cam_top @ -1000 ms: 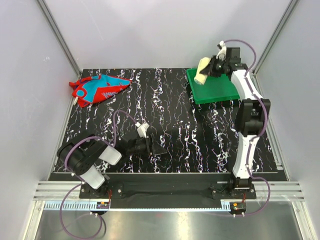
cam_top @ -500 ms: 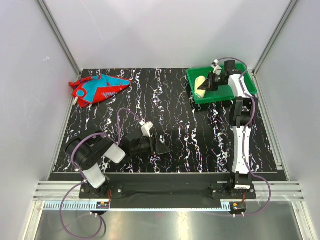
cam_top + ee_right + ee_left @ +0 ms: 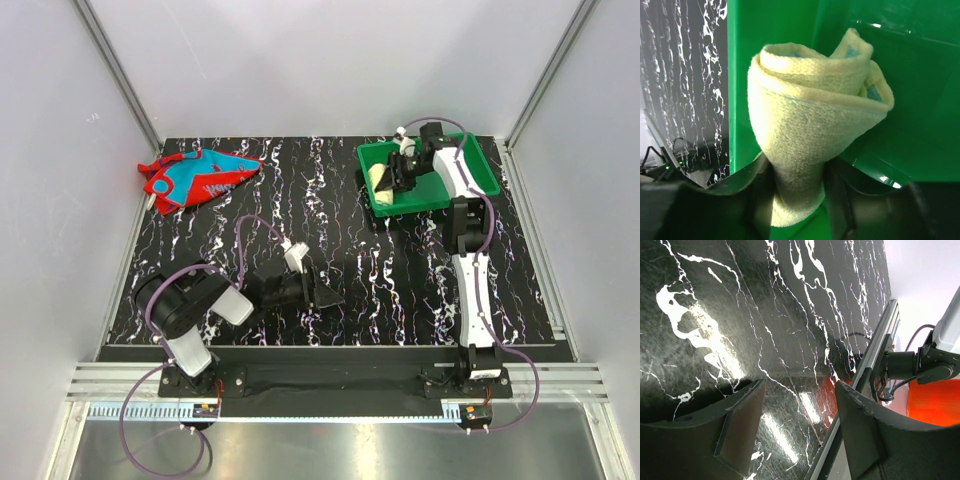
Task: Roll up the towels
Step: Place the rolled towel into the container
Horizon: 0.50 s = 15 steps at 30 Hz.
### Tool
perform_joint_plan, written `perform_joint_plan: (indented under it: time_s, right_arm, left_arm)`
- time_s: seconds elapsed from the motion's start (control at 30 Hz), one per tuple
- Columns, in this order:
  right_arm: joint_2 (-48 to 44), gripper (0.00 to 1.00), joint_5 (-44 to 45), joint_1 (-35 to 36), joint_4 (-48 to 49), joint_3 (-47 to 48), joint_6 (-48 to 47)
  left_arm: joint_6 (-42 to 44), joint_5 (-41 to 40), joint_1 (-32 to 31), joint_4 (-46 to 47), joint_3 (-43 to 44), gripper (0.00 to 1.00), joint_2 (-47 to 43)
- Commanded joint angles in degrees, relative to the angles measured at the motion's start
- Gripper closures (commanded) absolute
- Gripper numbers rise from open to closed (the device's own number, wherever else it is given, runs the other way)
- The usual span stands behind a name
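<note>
The pale yellow towel [image 3: 380, 181] [image 3: 810, 125] is rolled into a tight bundle and stands inside the green tray [image 3: 472, 172] at its left end. My right gripper [image 3: 392, 176] [image 3: 797, 200] reaches into the tray, its two fingers pressed against the roll's lower end on both sides. The red towel [image 3: 198, 177] with teal-blue patterns lies crumpled and unrolled at the table's far left corner. Low over the near-left part of the table, my left gripper [image 3: 326, 297] [image 3: 799, 392] stands open with nothing between its fingers.
The green tray's wall [image 3: 775, 30] rises right behind the roll. The black marbled tabletop [image 3: 330, 220] is ringed by white walls and metal posts. An aluminium rail [image 3: 875, 365] runs along the near edge beside my left gripper.
My right gripper has come down and leftward with the yellow roll into the tray. The tray has slid left and now lies flat. My left gripper has shifted slightly to the right.
</note>
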Motion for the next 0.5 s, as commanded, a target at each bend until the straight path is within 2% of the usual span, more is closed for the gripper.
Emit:
perform_joint_plan:
  time_s: [0.0, 0.07, 0.17, 0.37, 0.47]
  right_arm:
    - [1.0, 0.48, 8.8, 2.6, -3.7, 1.4, -3.3]
    - [0.1, 0.38, 10.7, 2.4, -2.4, 0.2, -2.6]
    - [-1.3, 0.29, 14.3, 1.5, -0.2, -1.8, -1.4]
    - [-3.9, 0.25, 14.7, 0.7, 0.6, -3.2, -0.4]
    - [-5.2, 0.2, 14.5, 0.6, 0.9, -3.4, 0.1]
  left_arm:
    - [3.8, -4.7, -0.8, -9.6, -0.5, 0.35, 2.7]
    - [3.9, -5.1, -0.9, -10.1, -0.4, 0.35, 2.4]
    - [4.1, -5.6, -1.3, -10.7, -0.3, 0.35, 2.1]
    - [4.3, -6.4, -1.8, -12.0, 0.2, 0.35, 2.0]
    - [4.5, -6.8, -2.1, -12.5, 0.5, 0.35, 1.9]
